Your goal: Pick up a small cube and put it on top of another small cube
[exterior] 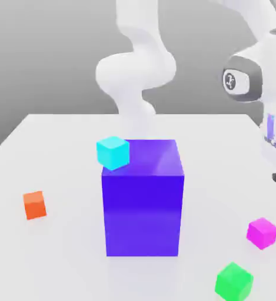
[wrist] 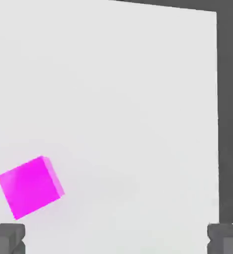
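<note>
Pale worktop (exterior: pixel 75 264) spreading under big blue block (exterior: pixel 143 214); cyan cube (exterior: pixel 113 153) perching at block's top edge. Magenta cube (exterior: pixel 262 233) sitting near green cube (exterior: pixel 234 283), apart from block, probably leaving room for grasping. End effector (wrist: pixel 116 239) hovering, fingers (wrist: pixel 7 238) standing wide apart, gripping nothing; likely needing re-centring over magenta cube.

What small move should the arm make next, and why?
Probably shift sideways until the magenta cube sits midway between the open gripper's fingers, turning to match its faces, before descending: it lies off to one finger's side, angled.
</note>
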Action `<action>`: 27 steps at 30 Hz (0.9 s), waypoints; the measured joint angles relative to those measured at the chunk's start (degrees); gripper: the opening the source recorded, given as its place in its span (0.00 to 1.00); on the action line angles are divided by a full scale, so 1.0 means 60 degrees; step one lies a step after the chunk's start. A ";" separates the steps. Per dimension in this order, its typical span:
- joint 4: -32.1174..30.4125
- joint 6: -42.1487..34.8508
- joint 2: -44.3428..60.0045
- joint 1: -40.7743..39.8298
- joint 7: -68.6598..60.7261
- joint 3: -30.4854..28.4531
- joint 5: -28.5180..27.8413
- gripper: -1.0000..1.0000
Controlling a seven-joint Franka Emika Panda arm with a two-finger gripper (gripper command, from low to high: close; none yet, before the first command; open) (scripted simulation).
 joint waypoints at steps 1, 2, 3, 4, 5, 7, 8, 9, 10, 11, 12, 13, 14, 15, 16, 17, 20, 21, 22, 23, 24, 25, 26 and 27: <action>-0.0083 0.0142 0.0258 0.0086 -0.0226 0.0046 -0.0206 0.50; -0.0164 0.0279 0.0514 0.0182 -0.0422 0.0071 -0.0452 0.50; -0.0247 0.0419 0.0767 0.0279 -0.0594 0.0094 -0.0732 0.50; -0.0313 0.0570 0.1025 0.0381 -0.0721 0.0101 -0.1026 0.50; -0.0308 0.0783 0.1326 0.0471 -0.0780 0.0066 -0.1179 0.50; -0.0216 0.1300 0.1989 0.0543 -0.0793 0.0025 -0.1349 0.50; -0.0155 0.1576 0.2336 0.0560 -0.0794 0.0012 -0.1376 0.50; -0.0091 0.1855 0.2689 0.0563 -0.0792 0.0011 -0.1388 0.50; -0.0036 0.2095 0.2994 0.0558 -0.0792 0.0017 -0.1387 0.00; -0.0036 0.2095 0.2994 0.0558 -0.0792 0.0017 -0.1387 0.00; -0.0036 0.2093 0.2994 0.0558 -0.0791 0.0017 -0.1387 0.00; -0.0036 0.2088 0.2994 0.0558 -0.0791 0.0017 -0.1388 0.00; -0.0036 0.2080 0.2993 0.0557 -0.0789 0.0017 -0.1389 0.00; -0.0036 0.2071 0.2993 0.0557 -0.0788 0.0018 -0.1391 0.00; -0.0008 0.2192 0.3146 0.0555 -0.0788 0.0020 -0.1391 0.00; -0.0027 0.2113 0.3043 0.0560 -0.0786 0.0015 -0.1400 0.00; -0.0190 0.1446 0.2200 0.0557 -0.0799 0.0024 -0.1396 0.00; -0.0257 0.1176 0.1866 0.0544 -0.0816 0.0042 -0.1369 0.00; -0.0326 0.0900 0.1530 0.0529 -0.0844 0.0059 -0.1325 0.00; -0.0243 0.0628 0.1353 0.0402 -0.0932 -0.0010 -0.1263 0.00; -0.0031 0.0360 0.1307 0.0181 -0.1068 -0.0155 -0.1192 0.00; 0.0203 0.0092 0.1284 -0.0053 -0.1212 -0.0317 -0.1119 0.00; 0.0457 -0.0175 0.1278 -0.0298 -0.1362 -0.0493 -0.1047 0.00; 0.0719 -0.0440 0.1277 -0.0545 -0.1512 -0.0676 -0.0977 0.00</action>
